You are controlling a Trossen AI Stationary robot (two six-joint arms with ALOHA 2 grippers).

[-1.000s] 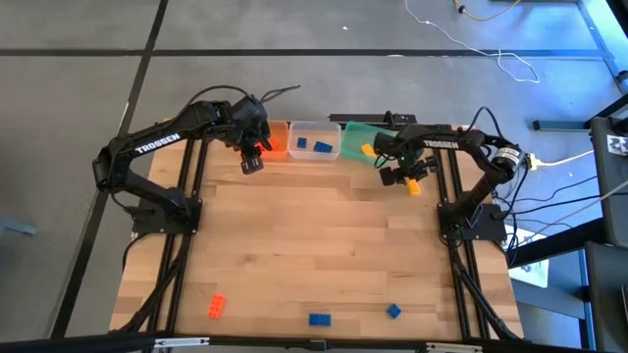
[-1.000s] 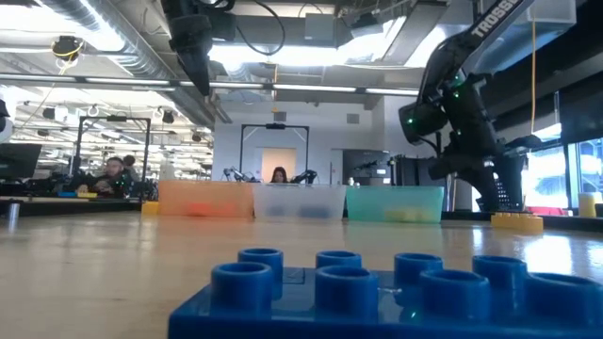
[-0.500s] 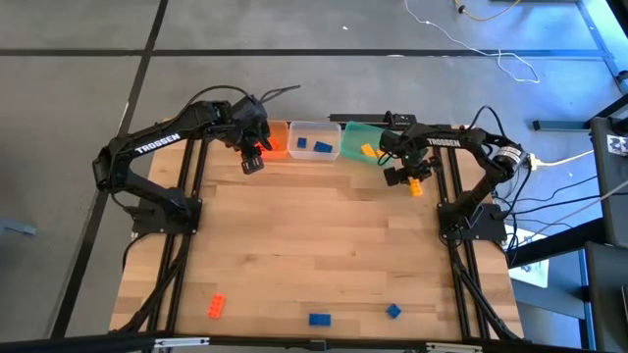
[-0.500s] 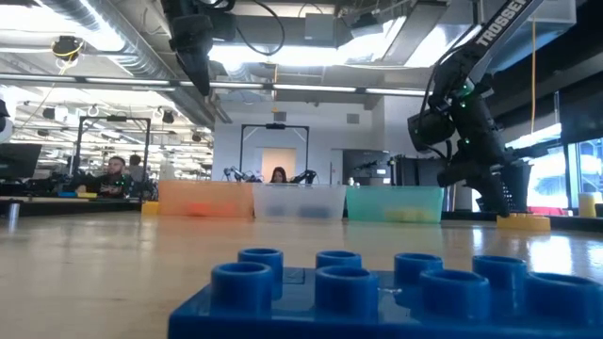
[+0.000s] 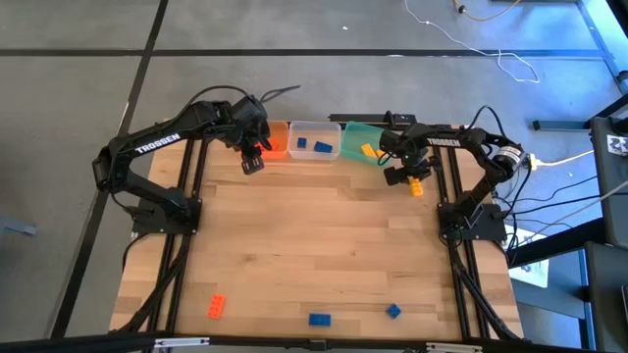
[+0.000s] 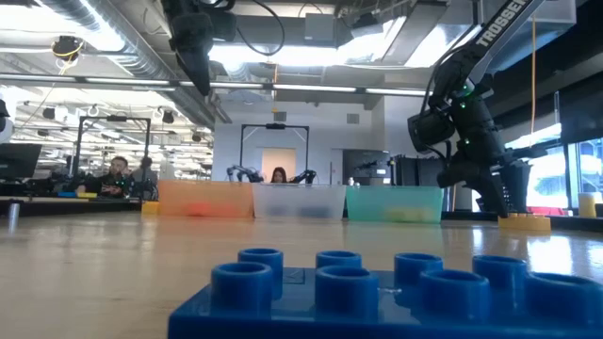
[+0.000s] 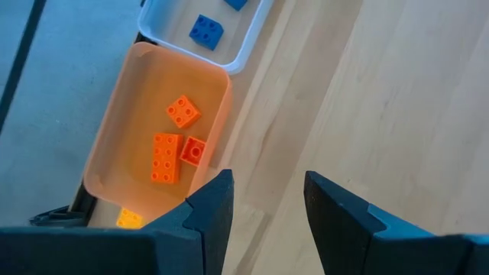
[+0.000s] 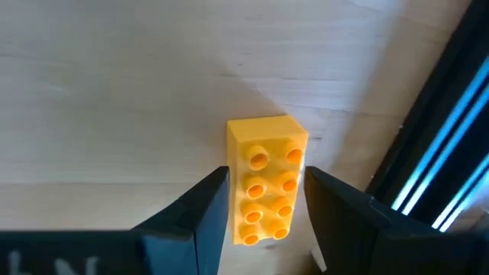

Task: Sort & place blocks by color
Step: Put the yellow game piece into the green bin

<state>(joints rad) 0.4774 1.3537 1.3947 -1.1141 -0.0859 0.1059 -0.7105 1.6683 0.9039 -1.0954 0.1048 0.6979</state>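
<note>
- The right claw (image 5: 412, 179) is low near the desk's (image 5: 314, 255) far right corner, its fingers (image 8: 200, 208) spread on either side of a yellow brick (image 8: 267, 179) that lies flat on the wood; whether they touch it cannot be told.
- In the overhead view that yellow brick (image 5: 415, 186) sits near the desk's right edge, just in front of the green tub (image 5: 361, 140).
- Another yellow piece (image 5: 368, 150) lies inside the green tub.
- The left claw (image 5: 251, 157) hangs above the far left part of the desk, just in front of the orange tub (image 7: 114, 145), its fingers (image 7: 210, 206) spread and holding nothing.
- Three orange bricks (image 7: 164, 156) lie in the orange tub.
- The clear tub (image 5: 315, 140), between the other two along the far edge, holds two blue bricks (image 5: 312, 147).
- Near the desk's front edge lie an orange brick (image 5: 216, 306) toward the left, a blue brick (image 5: 320, 319) in the middle and a smaller blue brick (image 5: 392, 311) to its right, all well apart from both claws.
</note>
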